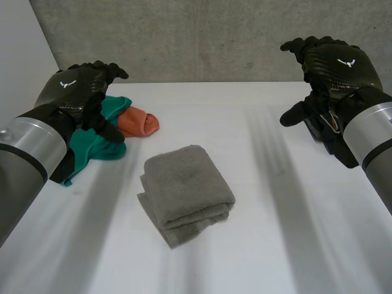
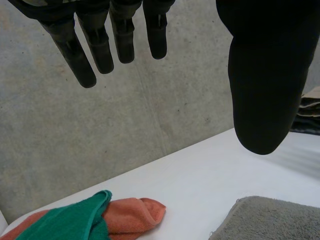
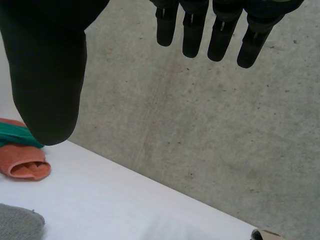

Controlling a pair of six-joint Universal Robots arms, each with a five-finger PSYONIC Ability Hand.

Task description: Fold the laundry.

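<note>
Left hand (image 1: 76,89) before half-hidden green cloth (image 1: 89,150)

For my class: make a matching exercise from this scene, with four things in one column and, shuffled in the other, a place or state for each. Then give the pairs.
Column one
1. grey towel
2. green cloth
3. orange cloth
4. right hand

Column two
A. fingers straight, holding nothing
B. folded, in the middle of the table
C. partly behind the left hand in the head view
D. lying partly under another cloth

Pairs: 1-B, 2-C, 3-D, 4-A
</note>
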